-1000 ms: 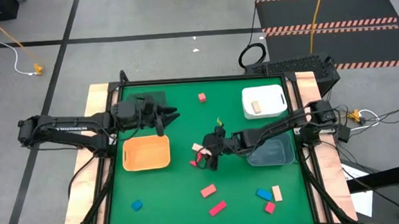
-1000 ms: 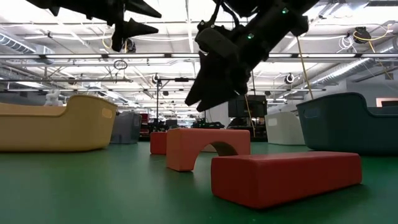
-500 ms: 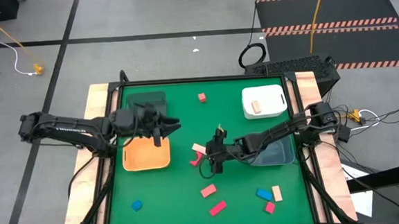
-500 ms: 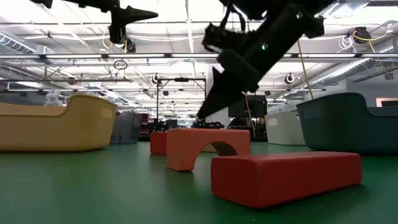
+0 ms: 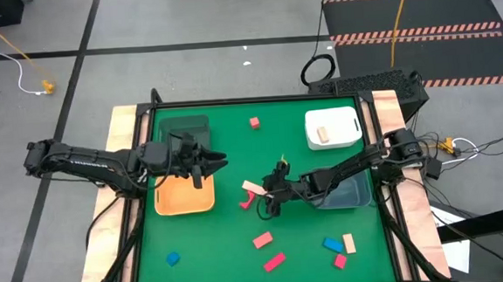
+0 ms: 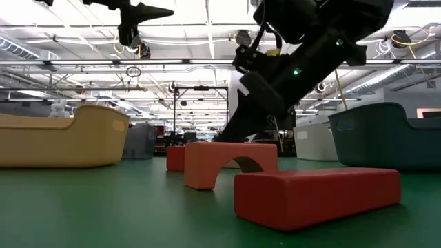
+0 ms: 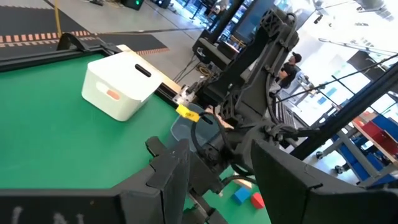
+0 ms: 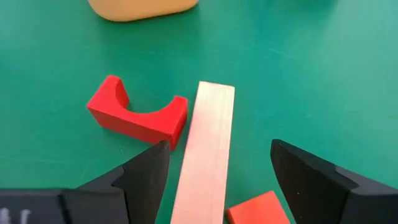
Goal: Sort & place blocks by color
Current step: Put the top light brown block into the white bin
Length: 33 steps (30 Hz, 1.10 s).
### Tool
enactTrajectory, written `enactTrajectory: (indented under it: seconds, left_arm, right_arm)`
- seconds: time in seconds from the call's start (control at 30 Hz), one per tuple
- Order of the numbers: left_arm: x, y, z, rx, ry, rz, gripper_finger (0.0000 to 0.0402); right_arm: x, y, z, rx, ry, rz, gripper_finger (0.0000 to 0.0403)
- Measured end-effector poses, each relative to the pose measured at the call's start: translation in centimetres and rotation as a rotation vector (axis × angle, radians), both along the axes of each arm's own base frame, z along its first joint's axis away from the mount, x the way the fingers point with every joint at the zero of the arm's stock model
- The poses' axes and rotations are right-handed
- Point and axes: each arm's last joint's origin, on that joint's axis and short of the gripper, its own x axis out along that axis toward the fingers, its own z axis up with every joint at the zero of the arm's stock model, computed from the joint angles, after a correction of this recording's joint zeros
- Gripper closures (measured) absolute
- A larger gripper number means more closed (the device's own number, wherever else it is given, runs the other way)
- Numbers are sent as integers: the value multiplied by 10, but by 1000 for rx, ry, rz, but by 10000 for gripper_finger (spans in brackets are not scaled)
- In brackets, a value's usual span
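From above, a green table (image 5: 240,247) carries an orange plastic bin (image 5: 183,194), a white bin (image 5: 333,127), a grey-blue bin (image 5: 346,190) and a dark green bin (image 5: 183,128). Small wooden blocks lie scattered: a red cube (image 5: 255,121), a blue cube (image 5: 172,259), red bars (image 5: 268,251) near the front edge. The left gripper (image 5: 209,164) hangs over the orange bin. The right gripper (image 5: 268,198) sits low beside a pale tan bar (image 5: 253,190).

At table height, a red arch-shaped block (image 6: 230,162) stands behind a long red bar (image 6: 317,195).

The left wrist view shows its fingers (image 7: 171,177) parted, seemingly empty.

The right wrist view shows its fingers (image 8: 146,177) spread on either side of the tan bar (image 8: 208,146), which touches the red arch (image 8: 137,115).
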Motion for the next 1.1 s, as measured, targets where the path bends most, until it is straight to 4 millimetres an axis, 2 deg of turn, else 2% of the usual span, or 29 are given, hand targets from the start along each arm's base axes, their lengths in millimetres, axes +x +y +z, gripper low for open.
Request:
enactTrajectory:
  seconds: [0.3,0.5,0.63,0.9,1.1]
  left_arm:
    - [0,0,0,5,1,0,229]
    - [0,0,0,28,6,-3,229]
    - [0,0,0,36,8,-4,229]
    - [0,0,-1,48,10,-5,229]
    - [0,0,-1,49,13,-5,229]
  right_arm:
    - [6,1,-28,-7,30,3,133]
    - [7,2,-33,-3,38,2,138]
    - [7,2,-33,11,44,19,170]
    - [6,5,-35,95,64,81,280]
    - [6,4,-29,118,40,58,287]
